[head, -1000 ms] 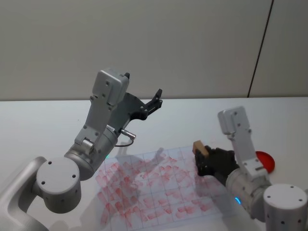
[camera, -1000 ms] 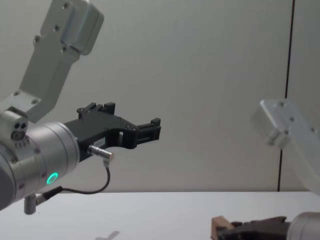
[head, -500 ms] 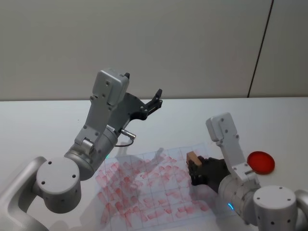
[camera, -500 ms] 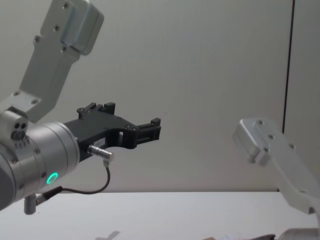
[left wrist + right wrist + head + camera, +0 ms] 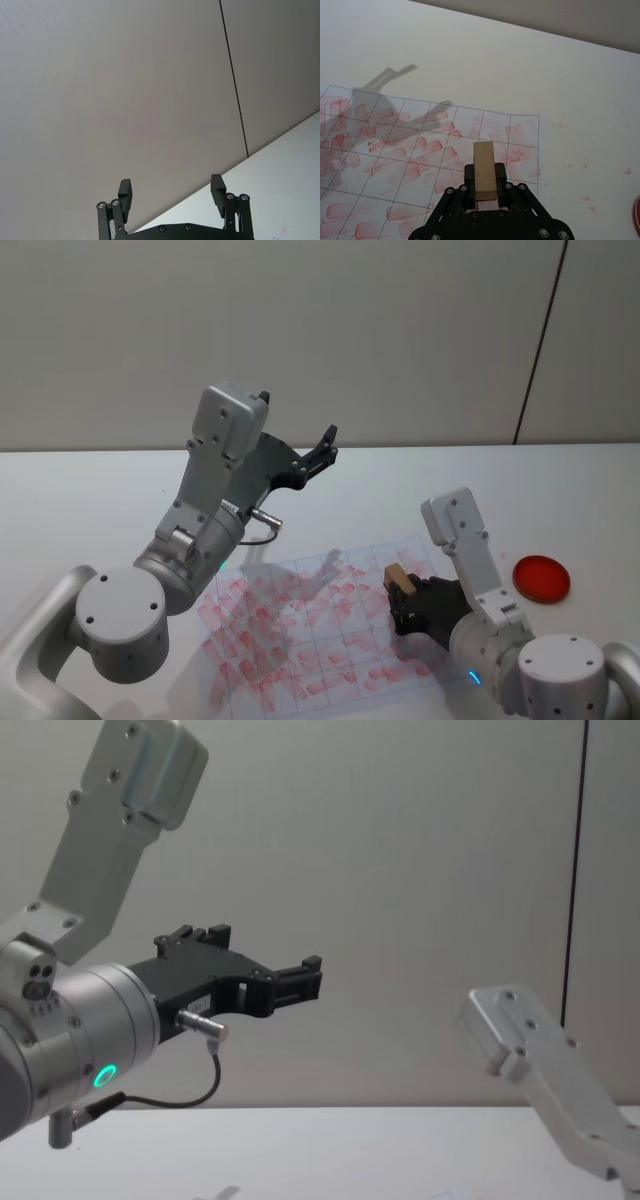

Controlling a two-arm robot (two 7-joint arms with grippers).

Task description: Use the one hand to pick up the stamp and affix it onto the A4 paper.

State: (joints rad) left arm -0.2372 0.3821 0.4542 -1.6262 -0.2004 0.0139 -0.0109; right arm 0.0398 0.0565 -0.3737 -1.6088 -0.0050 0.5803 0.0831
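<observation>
The white A4 paper (image 5: 310,632) bears a thin dark grid crowded with red rectangular prints, the stamp (image 5: 397,575) is pale tan wood, the right gripper (image 5: 401,598) black, the round ink pad (image 5: 541,578) red, the table (image 5: 90,502) white.

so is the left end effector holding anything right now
No, the left end effector is open and held up in the air, with nothing between its jaws.
</observation>
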